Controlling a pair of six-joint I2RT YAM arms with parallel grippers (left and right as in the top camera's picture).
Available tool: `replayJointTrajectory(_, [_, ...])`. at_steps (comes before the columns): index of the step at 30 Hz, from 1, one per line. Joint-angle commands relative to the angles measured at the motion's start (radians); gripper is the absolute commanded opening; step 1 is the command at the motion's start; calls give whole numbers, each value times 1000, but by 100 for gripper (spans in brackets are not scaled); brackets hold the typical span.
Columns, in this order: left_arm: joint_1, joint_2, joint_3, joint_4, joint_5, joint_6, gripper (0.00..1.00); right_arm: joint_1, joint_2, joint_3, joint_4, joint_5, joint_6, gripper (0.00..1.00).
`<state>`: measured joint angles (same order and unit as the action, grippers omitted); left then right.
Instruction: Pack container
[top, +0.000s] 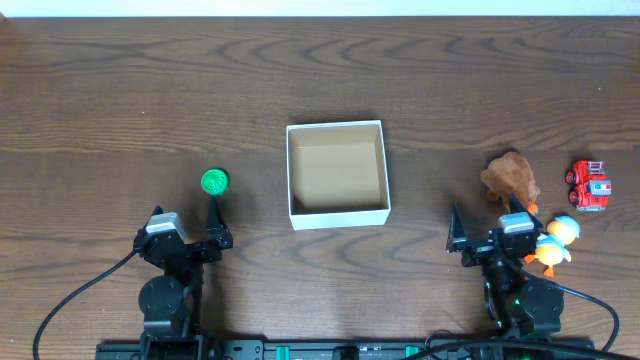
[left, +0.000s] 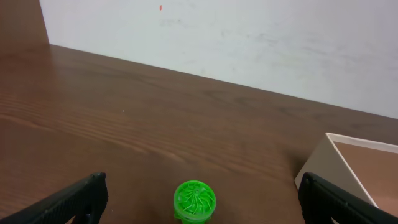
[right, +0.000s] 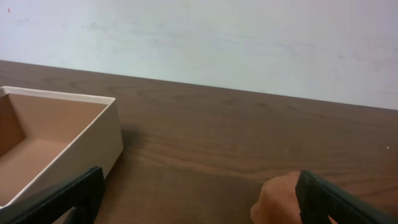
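Note:
The container (top: 337, 212) is a white-walled square box with a tan interior, open and empty, at the table's middle. It also shows in the left wrist view (left: 323, 162) and the right wrist view (right: 106, 130). A green round toy (top: 214, 181) stands left of it, also in the left wrist view (left: 194, 200), centred just ahead of my open left gripper (left: 199, 208). A brown toy (top: 511, 177), a red truck (top: 589, 185) and a white-orange duck (top: 556, 242) lie at the right. My right gripper (right: 199, 208) is open and empty, its right finger beside the brown toy (right: 273, 202).
Both arm bases (top: 165, 300) (top: 520, 300) sit at the table's front edge with black cables trailing. A white wall (left: 249, 43) runs along the table's far edge.

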<state>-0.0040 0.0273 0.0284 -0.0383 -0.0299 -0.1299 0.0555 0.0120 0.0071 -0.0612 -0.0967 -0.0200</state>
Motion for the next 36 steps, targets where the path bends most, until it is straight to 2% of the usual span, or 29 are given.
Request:
replayJointTrajectory(1, [-4,3,-24,-31,-8,6,98,4,-5,-2,-3,2,16,99])
replayJointTrajectory(9, [-4,3,-24,-31,-5,-6,98,3,-2,-2,-4,3,95,99])
replayJointTrajectory(12, [-4,3,-22,-32,-5,-39,98,3,15,0,-8,66,137,99])
replayJointTrajectory(14, [-4,3,-16,-32,-5,-71,98,3,33,5,-10,91,147,99])
replayJointTrajectory(20, [-4,8,30,-57,-4,-71,98,3,136,82,-34,96,152,99])
replayJointTrajectory(27, [-4,110,211,-245,-4,-71,98,2,360,388,-237,108,153,99])
replayJointTrajectory(36, [-4,393,521,-471,-4,-71,98,-82,757,867,-630,122,146,99])
